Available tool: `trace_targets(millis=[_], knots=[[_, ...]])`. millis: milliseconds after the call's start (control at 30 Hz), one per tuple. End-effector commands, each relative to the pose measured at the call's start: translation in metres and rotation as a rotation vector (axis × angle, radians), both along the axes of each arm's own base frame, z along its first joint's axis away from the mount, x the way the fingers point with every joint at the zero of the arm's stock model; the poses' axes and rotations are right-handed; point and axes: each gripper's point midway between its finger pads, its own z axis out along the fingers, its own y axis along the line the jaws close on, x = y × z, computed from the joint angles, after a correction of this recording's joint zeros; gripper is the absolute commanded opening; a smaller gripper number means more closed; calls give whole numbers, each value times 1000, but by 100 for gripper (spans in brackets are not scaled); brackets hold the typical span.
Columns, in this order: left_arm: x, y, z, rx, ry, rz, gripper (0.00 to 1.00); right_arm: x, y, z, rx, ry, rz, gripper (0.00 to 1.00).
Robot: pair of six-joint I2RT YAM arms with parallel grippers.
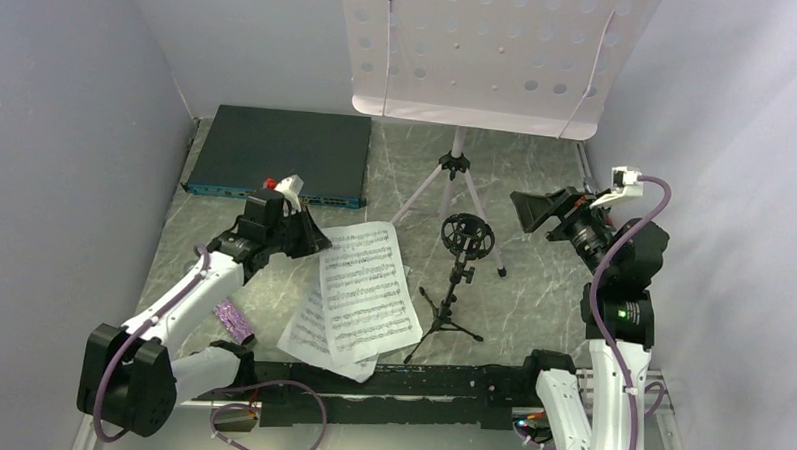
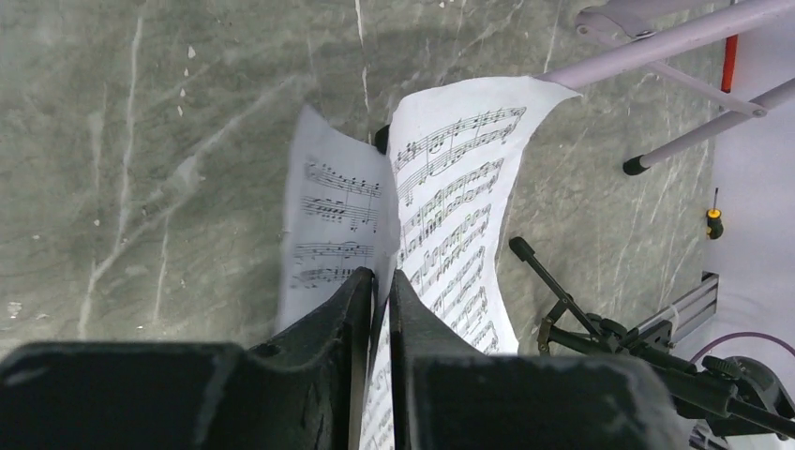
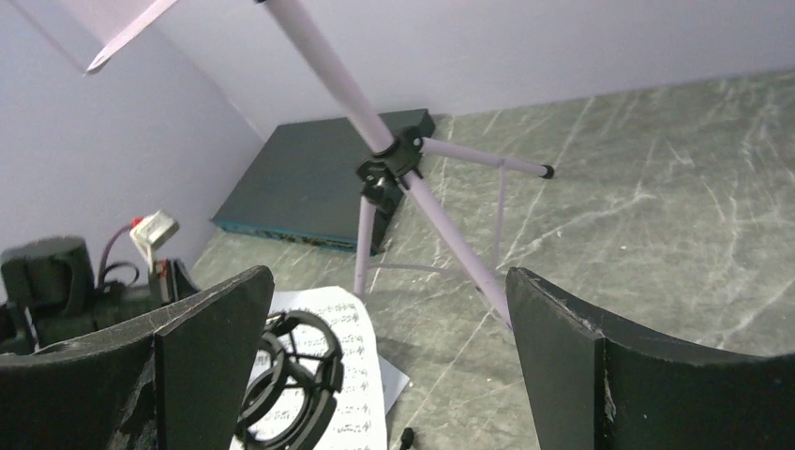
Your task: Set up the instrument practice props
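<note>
Now my left gripper (image 2: 380,292) pinches the top sheet-music page (image 2: 450,197) by its edge, low over the table (image 1: 542,290); my right gripper (image 3: 386,281) gapes idle. Next, I judge: lift it onto the music stand (image 1: 480,58) ledge.

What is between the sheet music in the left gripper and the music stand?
Nothing visible lies directly between the sheet music in the left gripper and the music stand. The black mic stand stands just right of the pages; a wide swing might clip it.
</note>
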Motion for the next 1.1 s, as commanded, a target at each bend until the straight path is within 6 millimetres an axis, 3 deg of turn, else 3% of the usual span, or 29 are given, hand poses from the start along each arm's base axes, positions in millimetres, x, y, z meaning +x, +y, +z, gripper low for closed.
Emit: trace_targets(millis=[0,133,300,400,567,800,1067], knots=[[-5,11,1,103,15,-38,18,-9,13,17,-38,-75,85,100],[0,4,-5,76,4,-60,4,-10,18,17,-33,-90,113,100],[4,-7,-10,29,0,-93,3,-12,25,19,-35,-101,163,100],[4,-13,-3,11,-24,-131,3,-17,33,23,-44,-130,221,100],[-7,-25,47,-48,-184,-257,3,-40,59,34,-46,-223,408,100],[-49,-37,135,-131,-425,-471,3,-72,80,52,-90,-362,551,100],[-89,-34,220,-172,-686,-561,3,-100,95,68,-122,-481,661,100]])
